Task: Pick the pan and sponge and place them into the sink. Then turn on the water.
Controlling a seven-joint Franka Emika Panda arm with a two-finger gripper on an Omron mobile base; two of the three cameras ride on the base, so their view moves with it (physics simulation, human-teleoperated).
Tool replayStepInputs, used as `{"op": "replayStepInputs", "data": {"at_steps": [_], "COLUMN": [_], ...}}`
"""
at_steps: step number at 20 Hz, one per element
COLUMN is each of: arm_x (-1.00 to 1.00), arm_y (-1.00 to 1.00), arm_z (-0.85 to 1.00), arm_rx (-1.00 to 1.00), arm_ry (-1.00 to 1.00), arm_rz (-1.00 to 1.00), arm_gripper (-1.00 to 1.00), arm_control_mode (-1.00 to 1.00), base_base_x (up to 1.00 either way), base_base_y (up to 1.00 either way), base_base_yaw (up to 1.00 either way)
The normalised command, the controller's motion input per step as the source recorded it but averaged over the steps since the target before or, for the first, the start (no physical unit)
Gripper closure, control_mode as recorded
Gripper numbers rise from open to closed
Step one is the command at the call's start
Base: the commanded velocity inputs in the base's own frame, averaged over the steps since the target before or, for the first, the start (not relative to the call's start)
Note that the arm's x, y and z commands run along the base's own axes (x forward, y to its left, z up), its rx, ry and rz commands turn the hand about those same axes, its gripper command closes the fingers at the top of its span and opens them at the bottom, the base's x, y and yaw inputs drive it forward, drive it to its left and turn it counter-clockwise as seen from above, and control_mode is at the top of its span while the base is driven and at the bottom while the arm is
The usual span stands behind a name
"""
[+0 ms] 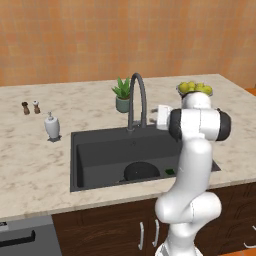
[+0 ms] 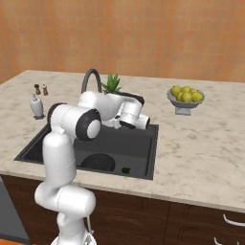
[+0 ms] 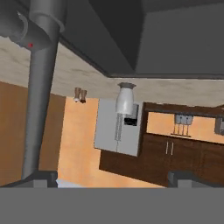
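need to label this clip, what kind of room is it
A simulated home kitchen, most likely: a dark sink with a gooseneck faucet set in a marble counter, and a fruit bowl nearby.

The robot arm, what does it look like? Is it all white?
Mostly white. The arm is made of smooth, rounded white tubes, fat like sausages, with dark grey-black rings at the joints. No cables or writing show on it. In the hand view, the gripper ends in two small dark grey jaws with blocky tips.
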Motion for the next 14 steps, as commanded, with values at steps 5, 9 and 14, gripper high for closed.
{"op": "replayStepInputs", "data": {"at_steps": [5,9,14], "arm_x": [0.58,0.52,0.60], "arm_y": [0.00,0.00,0.00], "arm_z": [-0.29,-0.29,-0.30], "arm_rx": [0.05,0.06,0.05], "arm_ry": [0.05,0.00,0.00], "arm_rz": [-0.05,-0.04,-0.05], "arm_gripper": [-1.00,-1.00,-1.00], "arm_control_mode": [-1.00,-1.00,-1.00], "base_base_x": [0.00,0.00,0.00], "base_base_y": [0.00,0.00,0.00], "base_base_yaw": [0.00,0.00,0.00]}}
